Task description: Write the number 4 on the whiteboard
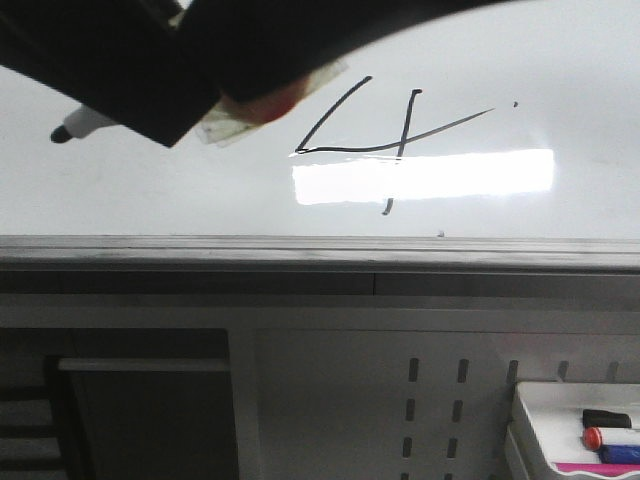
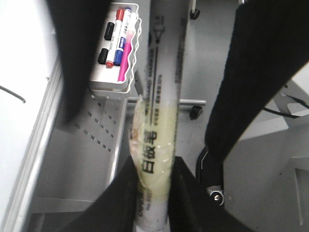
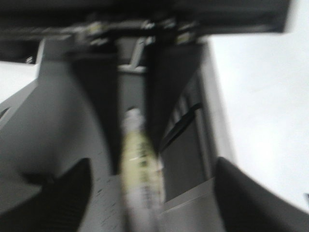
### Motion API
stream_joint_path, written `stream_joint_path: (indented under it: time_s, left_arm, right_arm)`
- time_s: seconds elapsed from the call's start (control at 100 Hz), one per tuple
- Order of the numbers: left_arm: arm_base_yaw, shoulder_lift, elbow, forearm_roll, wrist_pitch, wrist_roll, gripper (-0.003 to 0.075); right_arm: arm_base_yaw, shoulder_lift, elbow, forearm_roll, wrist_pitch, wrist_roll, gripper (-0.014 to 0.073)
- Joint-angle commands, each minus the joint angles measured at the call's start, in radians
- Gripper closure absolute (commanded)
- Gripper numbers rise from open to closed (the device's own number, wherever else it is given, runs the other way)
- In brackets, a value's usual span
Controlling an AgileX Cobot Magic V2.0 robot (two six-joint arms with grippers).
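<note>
Dark arm (image 1: 150, 60) fills the top left of the front view, closest to the lens, with a marker (image 1: 85, 125) poking out below it to the left, black tip down near the board but apart from the drawn strokes. Yellowish tape (image 1: 235, 120) and a red patch show at the arm's lower edge.

On the whiteboard (image 1: 560, 80) the 4 (image 1: 385, 135) sits a little right of centre: a slanted left stroke, a long crossbar running out to the right, and a short upright that crosses down into the bright light patch (image 1: 425, 175). White board lies bare to the right of the figure and to the left under the arm. A small black dot (image 1: 516, 103) sits just beyond the crossbar's right end.

Below, the board's grey edge (image 1: 320, 250) runs the full width. Under it hangs a perforated panel (image 1: 435, 400), and at the lower right a white tray (image 1: 530, 405) holds markers (image 1: 610, 437), well apart from the 4.

From the left wrist, the left gripper (image 2: 152, 179) is clamped on the marker's taped barrel (image 2: 154, 150), a finger (image 2: 120, 193) pressed against each side. That view also shows the tray (image 2: 130, 58) beside the panel and a bit of black stroke (image 2: 14, 94) on the board at the far side.

The right wrist view is blurred. The right gripper (image 3: 152, 193) has its jaws wide apart, one finger (image 3: 63, 193) at each side, with a pale marker-like shape (image 3: 140, 169) between them but touching neither.
</note>
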Motion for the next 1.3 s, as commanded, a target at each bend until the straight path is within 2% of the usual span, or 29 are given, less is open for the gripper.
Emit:
stream_joint_path:
  time_s: [0.0,0.13,0.25,0.28,0.43,0.45,0.53,0.59,0.88,1.29]
  left_arm:
    - [-0.007,-0.016,-0.018,-0.040,-0.050,-0.062,0.0741]
    - [-0.005,-0.016,0.020,-0.044,-0.196,-0.150,0.0741]
    - [-0.005,-0.016,0.090,-0.079,-0.377,-0.206,0.0741]
    - [-0.005,-0.016,0.107,-0.098,-0.414,-0.209,0.0741]
    - [-0.005,-0.012,0.198,-0.245,-0.653,-0.222,0.0741]
    - [-0.005,-0.009,0.209,-0.275,-0.678,-0.222,0.0741]
    - [-0.005,0.016,0.236,-0.388,-0.830,-0.222,0.0741]
    - [-0.005,0.046,0.236,-0.441,-0.895,-0.222,0.0741]
    - [-0.007,0.191,0.227,-0.550,-1.196,-0.222,0.0741]
    - [-0.007,0.314,0.122,-0.554,-1.232,-0.227,0.0741]
  right_arm:
    - [-0.036,-0.071,-0.036,0.015,-0.113,0.015,-0.0017]
    - [-0.146,-0.159,-0.036,0.015,-0.131,0.091,0.0050]
    - [-0.253,-0.234,-0.036,0.015,-0.053,0.143,0.0181]
    - [-0.275,-0.255,-0.034,0.015,-0.029,0.149,0.0230]
    - [-0.370,-0.359,0.000,0.015,0.049,0.195,0.0640]
    - [-0.378,-0.374,0.005,0.015,0.049,0.198,0.0669]
    - [-0.400,-0.428,0.035,0.015,0.022,0.224,0.0632]
    - [-0.408,-0.469,0.053,0.015,0.010,0.226,0.0632]
    - [-0.410,-0.547,0.095,0.015,0.017,0.283,0.0632]
    - [-0.410,-0.547,0.095,0.015,0.015,0.306,0.0632]
